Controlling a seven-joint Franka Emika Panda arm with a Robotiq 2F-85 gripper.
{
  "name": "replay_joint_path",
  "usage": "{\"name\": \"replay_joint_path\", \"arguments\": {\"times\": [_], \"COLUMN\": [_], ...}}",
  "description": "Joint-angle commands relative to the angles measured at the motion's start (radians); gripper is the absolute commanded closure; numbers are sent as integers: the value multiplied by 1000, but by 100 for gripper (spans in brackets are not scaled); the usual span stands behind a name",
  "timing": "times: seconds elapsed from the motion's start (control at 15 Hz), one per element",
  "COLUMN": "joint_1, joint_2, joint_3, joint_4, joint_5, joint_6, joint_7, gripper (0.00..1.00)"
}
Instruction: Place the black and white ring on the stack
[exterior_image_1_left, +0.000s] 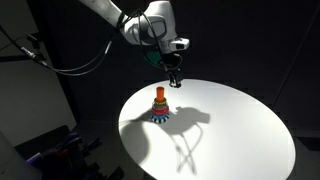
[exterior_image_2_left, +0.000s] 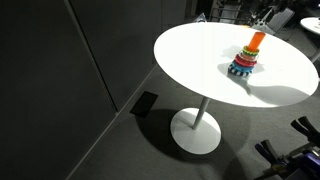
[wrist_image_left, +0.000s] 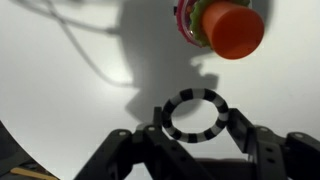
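The black and white ring sits between my gripper's fingers in the wrist view; the fingers press on its two sides and hold it above the white table. The stack stands on the table with its orange peg upright and red, green and bluish rings below. In the wrist view the peg's orange top lies up and to the right of the held ring. In an exterior view my gripper hangs just above and beside the stack. The stack also shows in the other exterior view.
The round white table has one pedestal foot on a dark carpet. Dark walls stand around it. Black cables hang behind the arm. Dark gear lies on the floor near the table.
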Motion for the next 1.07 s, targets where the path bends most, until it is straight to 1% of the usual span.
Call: {"name": "replay_joint_path", "arguments": {"times": [0.0,0.2,0.73,1.0], "joint_1": [-5,-6,-13,-14], "joint_2": [-73,-104,-197,-208], "joint_3": [22,37,55,58], "joint_4": [-63,-97,-166,-199], "joint_5": [-4,-1,7,1], "joint_6": [-18,-17,-72,-54], "joint_7": [-27,-36,-77,-77], "gripper": [59,59,59,59]}}
